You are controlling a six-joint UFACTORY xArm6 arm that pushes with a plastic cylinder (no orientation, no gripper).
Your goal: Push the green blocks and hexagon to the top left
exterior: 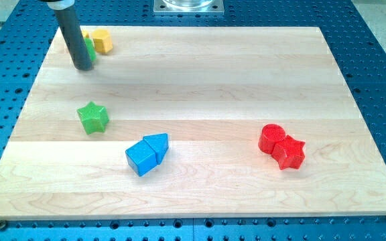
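Tip (83, 67) touches green block (89, 49); green star (92, 117) lies flat.

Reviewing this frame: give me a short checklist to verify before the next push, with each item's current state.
1. Tip visible, at the view's top left: ok.
2. Green block up by the yellow blocks: ok, though the rod half hides it.
3. Green star at top left: not ok, it sits well below the tip.
4. Hexagon identified: ok, it is the yellow block on the right.
5. Blue blocks and red blocks away from the star's path: ok.
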